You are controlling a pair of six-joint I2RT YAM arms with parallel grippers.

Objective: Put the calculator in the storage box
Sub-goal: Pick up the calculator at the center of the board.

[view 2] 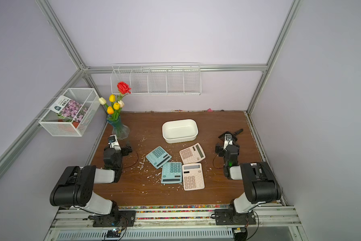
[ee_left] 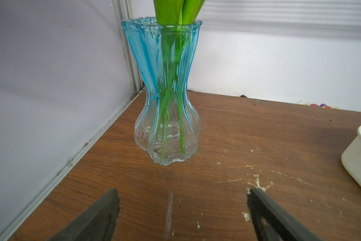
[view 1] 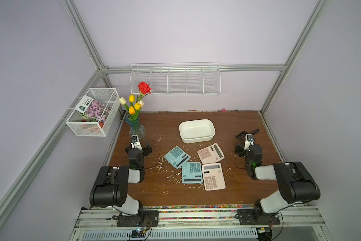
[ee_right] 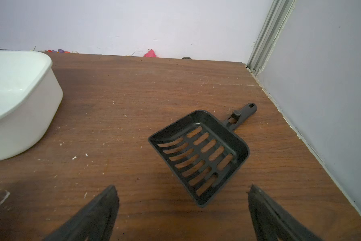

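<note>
Starting w/ the desk [view 1: 238,187]: nothing has been lifted yet, so the step in hand is judged to be reach & pick. The storage box [view 1: 197,139] is seen empty, open side up, mid-desk. Four calculators are laid flat on the robot side of the box, none inside. The pink calculator [view 1: 210,153] is nearest, just off the box's front-right corner. The teal calculator [view 1: 177,157] is off its front-left. The other two lie farther from the box, edges touching or overlapping; which can't be told. A black scoop [ee_right: 215,125] lies well right of the box. The right fingers [ee_right: 92,215] are spread wide w/ nothing held, right of the box by the scoop. The left fingers [ee_left: 275,217] are likewise spread & empty, left of the box, facing the vase [ee_left: 167,94].

The nearest pink unit should prob. be taken by the right arm. It should be clamped across its narrow width on the side edges, not the keys, then raised clear of its neighbours. Once carried over the rim it should be lowered flat, as the fit looks snug.
</note>
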